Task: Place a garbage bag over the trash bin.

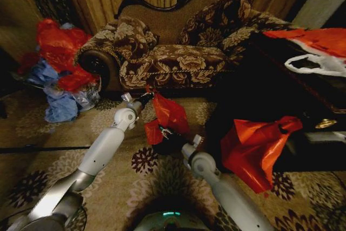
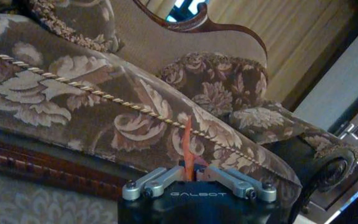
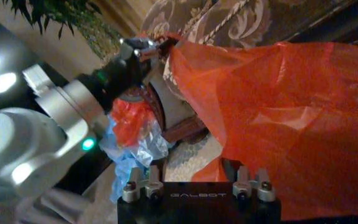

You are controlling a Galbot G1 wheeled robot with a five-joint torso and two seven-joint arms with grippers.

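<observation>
- My left jaws (image 1: 147,97) sit in front of the sofa (image 1: 178,60), clamped on one top edge of the bag (image 1: 170,113); in the left wrist view a thin strip of red film (image 2: 188,144) stands up between them.
- My right jaws (image 1: 172,136) are lower and nearer to me, at the bag's bottom corner; in the right wrist view the red film spreads right over them (image 3: 195,189), and they are still open, not yet together on it.
- The bag hangs from my left jaws, above the carpet (image 1: 65,128), its mouth not visibly spread.
- Something dark and round lies just below the bag (image 1: 167,145); I take it for the bin, though most of it is hidden by the film and my right wrist.
- My judgement: I am at the opening-and-aligning step; the bag is lifted but not yet over the rim.
- The next move calls for closing my right jaws on the film, then drawing the mouth apart wide enough to clear the round rim, centring it over the bin and lowering it evenly; the film is thin and slippery, so a slack hold on either side could let an edge slide free.
- The larger orange bag (image 1: 254,147) on my right and the heap (image 1: 59,63) by the sofa arm are not part of this.
</observation>
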